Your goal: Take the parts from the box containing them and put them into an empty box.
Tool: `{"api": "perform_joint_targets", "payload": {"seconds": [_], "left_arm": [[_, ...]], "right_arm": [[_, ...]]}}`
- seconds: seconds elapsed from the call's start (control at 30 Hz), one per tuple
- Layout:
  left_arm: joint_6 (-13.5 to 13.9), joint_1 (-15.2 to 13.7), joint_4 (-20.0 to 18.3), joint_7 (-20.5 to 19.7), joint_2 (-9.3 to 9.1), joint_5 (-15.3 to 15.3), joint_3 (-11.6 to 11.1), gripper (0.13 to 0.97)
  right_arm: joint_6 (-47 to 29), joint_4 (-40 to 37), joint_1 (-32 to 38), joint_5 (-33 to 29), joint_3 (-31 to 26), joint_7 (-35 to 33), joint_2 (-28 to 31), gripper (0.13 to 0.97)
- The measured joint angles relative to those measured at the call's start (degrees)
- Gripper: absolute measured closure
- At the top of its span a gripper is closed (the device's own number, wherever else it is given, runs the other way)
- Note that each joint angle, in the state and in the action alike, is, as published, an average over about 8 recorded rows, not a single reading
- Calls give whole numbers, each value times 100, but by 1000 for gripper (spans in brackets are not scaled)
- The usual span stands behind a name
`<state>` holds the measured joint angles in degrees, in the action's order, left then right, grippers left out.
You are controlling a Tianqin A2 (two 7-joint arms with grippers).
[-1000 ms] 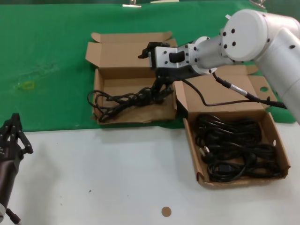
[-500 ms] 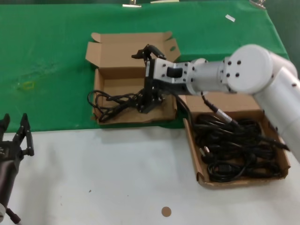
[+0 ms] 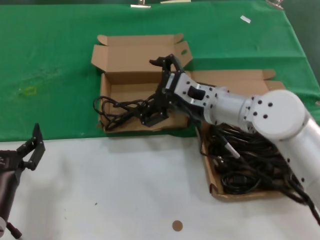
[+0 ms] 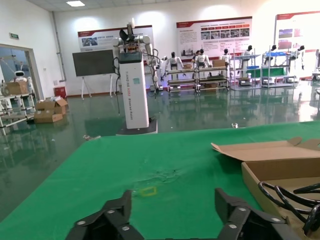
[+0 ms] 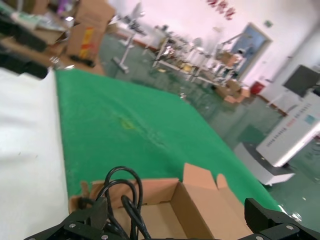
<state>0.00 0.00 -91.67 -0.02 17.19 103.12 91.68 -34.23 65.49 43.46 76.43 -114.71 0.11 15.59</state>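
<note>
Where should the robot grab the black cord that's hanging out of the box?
Probably the bunched middle of the cord, coming from above, since the strands gather thickest there inside the left box. The loop drooping over its side wall is thin and would likely slip.

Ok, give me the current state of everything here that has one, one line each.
Left box: lid open, one cord inside.
Cord: loop spilling over the left wall.
Right box: lid open, full of cords.
Right gripper: open, above the left box.
Left gripper: open, idle over the white surface.
</note>
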Motion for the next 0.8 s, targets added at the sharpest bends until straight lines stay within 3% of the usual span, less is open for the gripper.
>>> {"api": "perform_joint_targets", "payload": {"seconds": [0.23, 0.37, 0.63, 0.8], "left_arm": [[0, 0, 0, 1, 0, 0, 0, 426], [0, 0, 0, 2, 0, 0, 0, 426], [0, 0, 0, 2, 0, 0, 0, 256], [0, 0, 0, 2, 0, 0, 0, 207]], "right_arm": [[501, 384, -634, 391, 336, -2, 23, 129], [785, 601, -994, 612, 527, -2, 37, 129], [1350, 1033, -1716, 1054, 907, -4, 63, 129], [1706, 1305, -2165, 1331, 1147, -5, 80, 129]]}}
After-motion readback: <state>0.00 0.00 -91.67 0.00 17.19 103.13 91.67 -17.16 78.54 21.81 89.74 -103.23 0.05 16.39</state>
